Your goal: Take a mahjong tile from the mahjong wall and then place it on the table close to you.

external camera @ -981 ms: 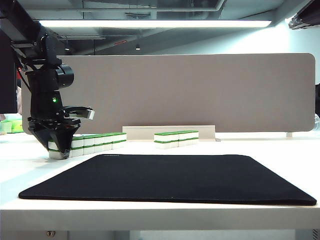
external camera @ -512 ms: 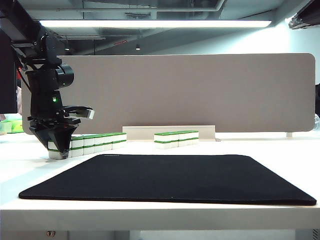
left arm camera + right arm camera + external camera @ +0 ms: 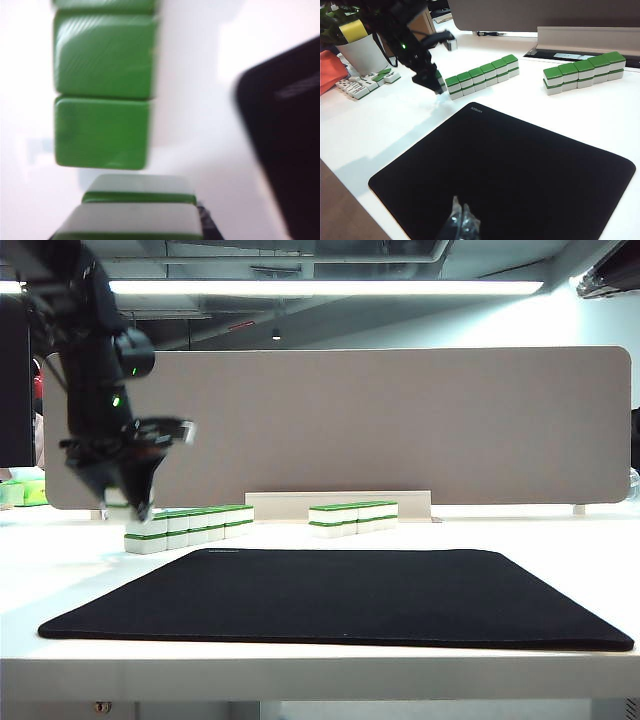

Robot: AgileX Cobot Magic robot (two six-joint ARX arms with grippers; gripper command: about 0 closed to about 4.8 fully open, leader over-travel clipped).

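Observation:
The mahjong wall (image 3: 195, 524) is a row of green-topped white tiles, two high, on the white table (image 3: 60, 570) at the back left; its green tops (image 3: 102, 95) show at the upper left of the left wrist view. My left gripper (image 3: 137, 504) hangs just above the wall's left end, shut on a mahjong tile (image 3: 141, 216) whose white and green bands show between the jaws. I cannot tell whether one tile or a stacked pair is held. The right wrist view shows the left gripper (image 3: 433, 80) beside the wall's end (image 3: 454, 86). My right gripper (image 3: 461, 220) is shut and empty over the black mat (image 3: 510, 170).
A second short row of tiles (image 3: 352, 517) stands right of the wall before a grey divider panel (image 3: 400, 420). The black mat (image 3: 340, 590) covers the table's middle. Loose tiles (image 3: 365, 85), a white pot (image 3: 362, 50) and a red object (image 3: 330, 70) lie beyond the wall's left end.
My left gripper closed at the wall's left end, then rose with the tile clear of the row. The right arm kept still.

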